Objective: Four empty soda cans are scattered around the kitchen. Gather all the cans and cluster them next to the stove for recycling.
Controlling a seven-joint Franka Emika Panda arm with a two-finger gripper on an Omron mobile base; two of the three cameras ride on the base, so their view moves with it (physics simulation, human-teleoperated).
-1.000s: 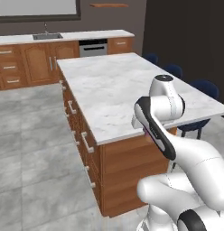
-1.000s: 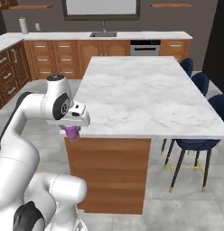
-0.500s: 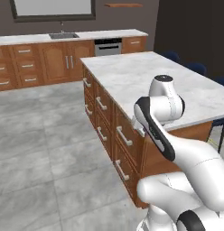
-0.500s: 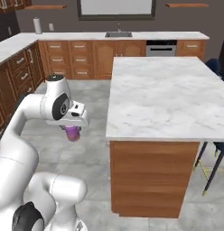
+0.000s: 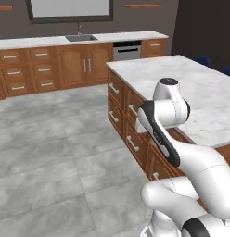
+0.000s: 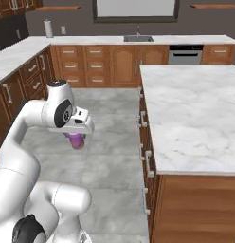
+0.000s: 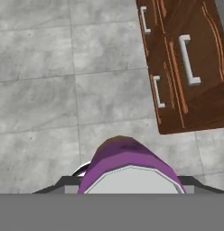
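— Jaws?
— Closed around a soda can [image 7: 128, 169], pinching its purple body from both sides. Only partly spread, as wide as the can. Dark fingertips [image 7: 64, 182] just peeking out at each flank of it in the hand view.
— Where in the room?
— Carried in the air above the grey tiled floor [image 6: 110, 156], hanging under the gripper [image 6: 76, 141] in the right base view, just left of the island [image 6: 195, 114]. Can upright there, purple lower half showing below the white hand. Not touching floor or cabinet.
— Seen from the hand?
— Pale silvery top [image 7: 132, 180] facing the camera, magenta wall curving away behind it, brownish far end. Floor tiles beyond.
— Around it?
— Reddish-brown island drawers [image 7: 186, 63] with pale bar handles at upper right of the hand view, near but apart from the can. White marble counter [image 5: 195, 88] on the island, bare on the part in sight. Far wall: run of wooden cabinets, steel sink [image 6: 138, 38] under a window, dishwasher [image 6: 185, 53] right of it. Paper-towel roll [image 6: 48, 28] standing on the far left counter. More cabinets down the left wall.
— In the way?
— Island's near corner close at the right of the arm; open floor ahead and left.
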